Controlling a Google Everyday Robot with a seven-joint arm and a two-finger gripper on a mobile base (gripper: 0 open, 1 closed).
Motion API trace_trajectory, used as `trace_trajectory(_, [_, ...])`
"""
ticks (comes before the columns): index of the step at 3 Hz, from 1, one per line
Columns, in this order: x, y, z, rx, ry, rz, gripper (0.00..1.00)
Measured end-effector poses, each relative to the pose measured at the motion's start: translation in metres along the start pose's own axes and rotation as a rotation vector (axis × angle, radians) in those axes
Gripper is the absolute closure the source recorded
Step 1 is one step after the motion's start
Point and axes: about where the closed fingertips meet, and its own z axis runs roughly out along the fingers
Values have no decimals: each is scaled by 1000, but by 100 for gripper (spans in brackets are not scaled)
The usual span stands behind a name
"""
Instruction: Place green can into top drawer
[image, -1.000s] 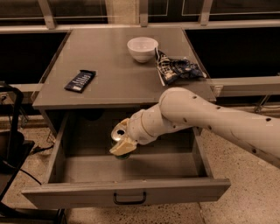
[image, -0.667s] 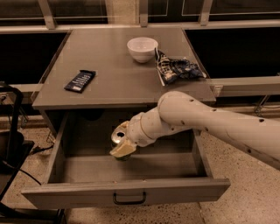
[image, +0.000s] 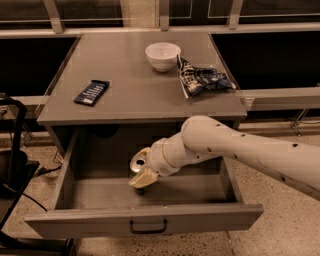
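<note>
Camera view: hand (image: 142, 169) pinching green can (image: 136, 163) inside open top drawer (image: 145, 217); grey cabinet (image: 135, 95), speckled floor (image: 290, 225).

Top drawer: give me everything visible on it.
The top drawer is grey, wide and shallow, pulled open below the cabinet top. Its flat front panel carries a small black handle at centre. Inside, near the middle, the end effector holds the green can, silver top showing. Whether the can touches the drawer floor cannot be told.
</note>
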Motion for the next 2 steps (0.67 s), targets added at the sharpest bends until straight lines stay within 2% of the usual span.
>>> trace_trajectory(2, [7, 5, 5, -8, 0, 11, 100])
